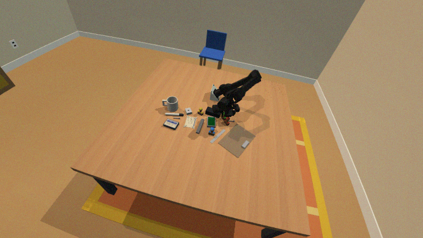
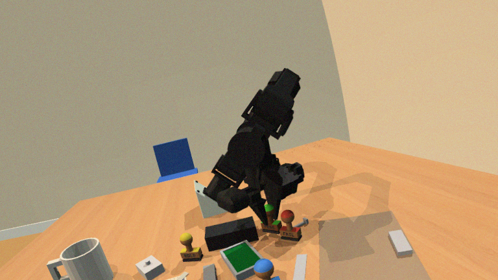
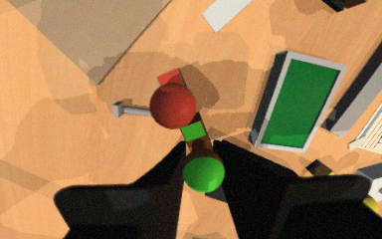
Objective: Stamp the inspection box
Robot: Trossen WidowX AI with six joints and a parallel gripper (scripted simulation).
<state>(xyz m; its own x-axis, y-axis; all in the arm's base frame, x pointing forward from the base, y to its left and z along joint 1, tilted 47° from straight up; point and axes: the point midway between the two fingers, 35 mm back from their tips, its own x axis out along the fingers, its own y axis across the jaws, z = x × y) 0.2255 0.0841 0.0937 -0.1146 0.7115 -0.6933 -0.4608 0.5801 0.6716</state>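
From here the PASS stamp (image 2: 270,225) (image 3: 203,171) has a round green knob, a brown neck and a green-marked block. It stands upright on the bench (image 1: 186,166) (image 2: 352,159) (image 3: 45,149), just beside the red-knobbed FAIL stamp (image 2: 288,221) (image 3: 173,106) and near the green pad (image 1: 211,121) (image 2: 242,256) (image 3: 300,104). The gripper (image 2: 270,221) (image 3: 200,144) is narrowed, its fingers clasping the PASS stamp's neck.

The green-topped PASS stamp (image 1: 223,115) (image 2: 270,222) (image 3: 203,171) has a round knob on a wooden base with green patches; it stands upright at the lower centre of the exterior view. The ink pad (image 1: 211,121) (image 2: 241,258) (image 3: 301,103), a green rectangle in a pale-rimmed tray, lies flat at the right of the wrist view. The cream card (image 1: 190,122) (image 2: 180,276) (image 3: 372,133), bearing dark markings, lies left of centre in the top view.
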